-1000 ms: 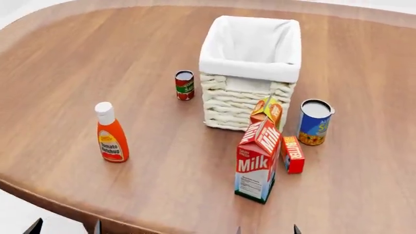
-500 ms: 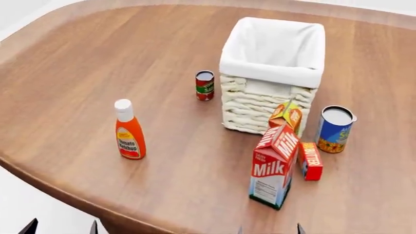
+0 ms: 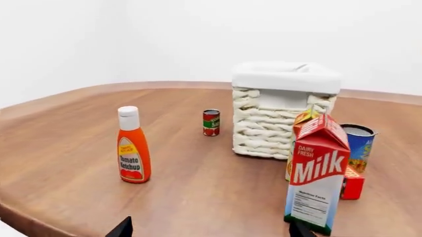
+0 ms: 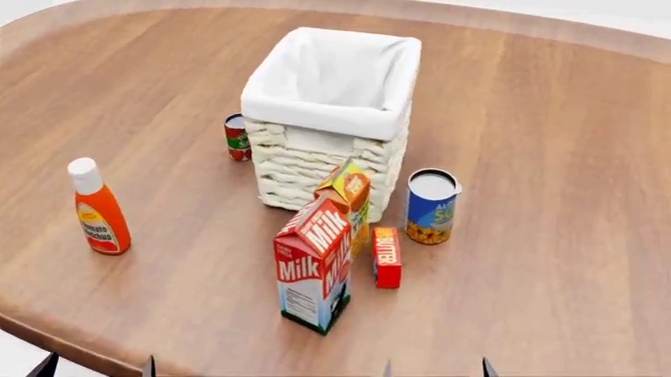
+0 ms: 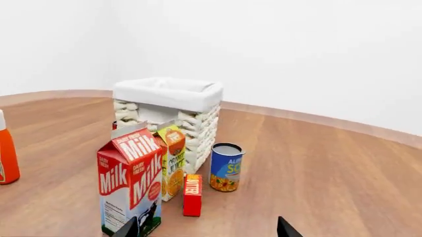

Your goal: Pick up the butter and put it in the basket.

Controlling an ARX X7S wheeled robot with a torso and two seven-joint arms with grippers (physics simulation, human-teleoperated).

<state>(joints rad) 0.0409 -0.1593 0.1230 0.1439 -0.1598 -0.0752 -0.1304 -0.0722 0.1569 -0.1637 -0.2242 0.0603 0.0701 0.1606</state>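
1. Biggest thing out there is the round brown wooden table (image 4: pixel 545 118), carrying the whole spread.
2. Next, the tall square white wicker basket (image 4: pixel 325 153) with its white cloth liner folded over the rim; from the head view the liner inside looks bare, nothing in it that I can see.
3. The red-and-white milk carton (image 4: pixel 311 267) stands upright, nearest the robot, gable shut.
4. Just behind it, touching or nearly so, the orange juice carton (image 4: pixel 350 196) stands close against the basket's front wall.
5. The orange tomato ketchup bottle (image 4: pixel 97 208), white cap on, stands well apart on the left.
6. A blue soup can (image 4: pixel 431 206) stands upright beside the basket's corner, lid on.
7. The small slim red butter box (image 4: pixel 386 257) sits on the table between milk carton and blue can, outside the basket.
8. A small red-and-green tin (image 4: pixel 238 137) peeks out beside the basket.
9. Left gripper (image 3: pixel 207 228) and right gripper (image 5: pixel 205 228): dark fingertips set wide apart, holding nothing.
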